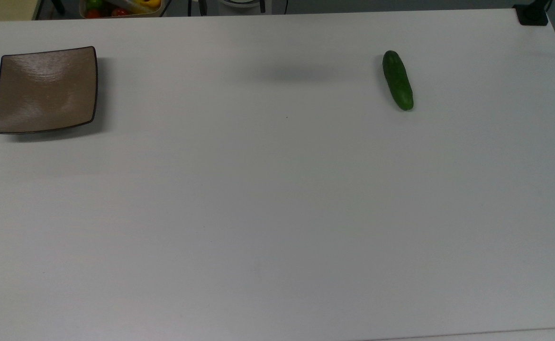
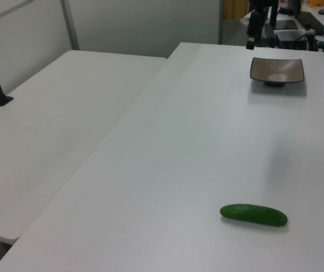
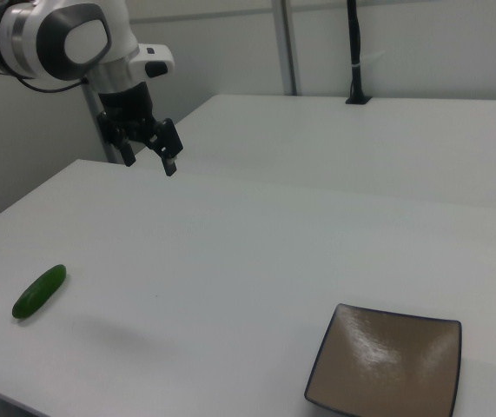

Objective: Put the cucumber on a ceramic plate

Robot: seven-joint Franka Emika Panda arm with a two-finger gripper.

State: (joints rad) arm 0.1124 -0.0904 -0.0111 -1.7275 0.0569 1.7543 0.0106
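The claw (image 3: 149, 149) hung in the air above the white surface (image 3: 256, 252) with its two fingers spread apart and nothing between them. In the right view the cucumber (image 3: 39, 291) lay flat on the surface below the claw and to the right view's left of it, well apart from it. The ceramic plate (image 3: 385, 365) sat bare far off toward the right view's lower right, well apart from claw and cucumber; no writing could be read on anything.
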